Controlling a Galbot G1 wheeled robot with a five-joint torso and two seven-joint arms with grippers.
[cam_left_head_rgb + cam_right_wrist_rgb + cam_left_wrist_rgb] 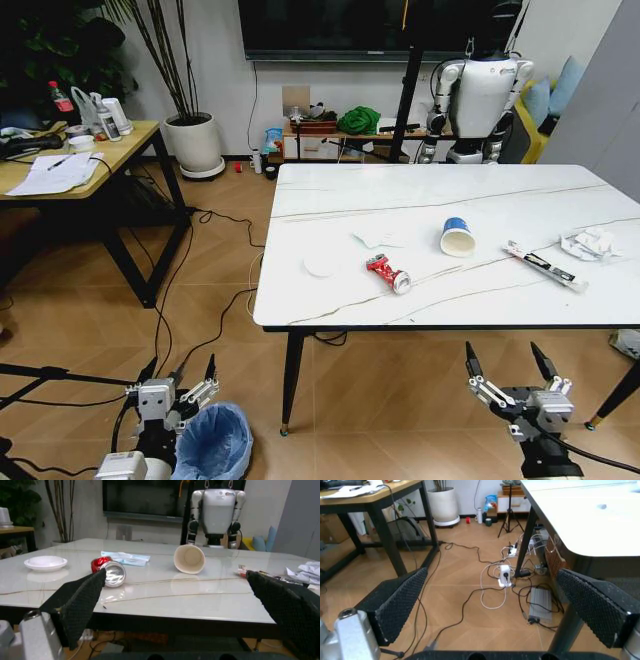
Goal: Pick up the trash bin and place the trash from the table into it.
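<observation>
The white marble table [420,310] carries the trash: a flat white disc [322,264], a crushed red can [388,273], a paper cup [457,237] on its side, a long wrapper [545,266] and crumpled papers [590,243]. The trash bin [212,443] with its light-blue bag stands on the floor at the lower left. Just left of it and slightly higher, my left gripper [182,372] is open and holds nothing. My right gripper [502,352] is open below the table's front edge. In the right wrist view the can [109,570] and cup [189,558] lie beyond its open fingers [80,600].
A wooden desk [70,165] stands at the left with a white plant pot [195,143] behind it. Cables [200,300] and a power strip [505,573] lie on the floor by the table leg [291,380]. A humanoid robot [480,95] stands behind the table.
</observation>
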